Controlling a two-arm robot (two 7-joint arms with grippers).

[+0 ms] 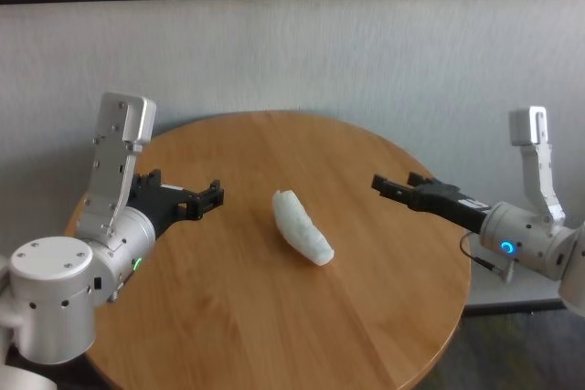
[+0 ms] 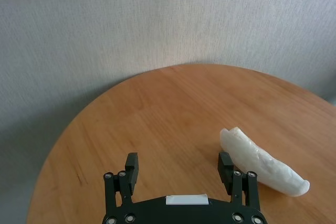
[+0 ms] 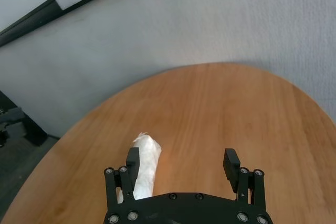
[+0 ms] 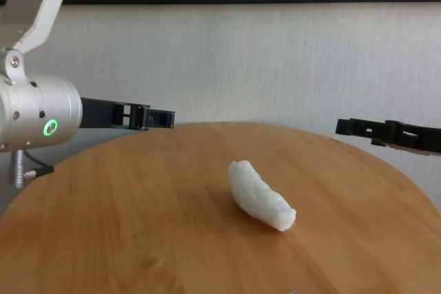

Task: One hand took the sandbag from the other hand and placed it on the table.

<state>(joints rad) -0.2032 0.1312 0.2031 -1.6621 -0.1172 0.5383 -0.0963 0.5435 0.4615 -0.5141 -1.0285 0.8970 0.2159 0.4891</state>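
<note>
The white sandbag (image 1: 302, 226) lies loose on the round wooden table (image 1: 228, 317), near its middle; it also shows in the chest view (image 4: 260, 197), the left wrist view (image 2: 262, 161) and the right wrist view (image 3: 144, 163). My left gripper (image 1: 212, 196), with the green ring, is open and empty, held above the table to the left of the bag (image 2: 178, 169) (image 4: 160, 119). My right gripper (image 1: 395, 184), with the blue ring, is open and empty, held above the table to the right of the bag (image 3: 182, 163) (image 4: 351, 127). Neither touches the bag.
A grey wall (image 1: 366, 52) stands close behind the table. The table's far edge (image 1: 274, 114) curves well behind the bag. Dark floor shows beyond the table's right edge (image 1: 512, 353).
</note>
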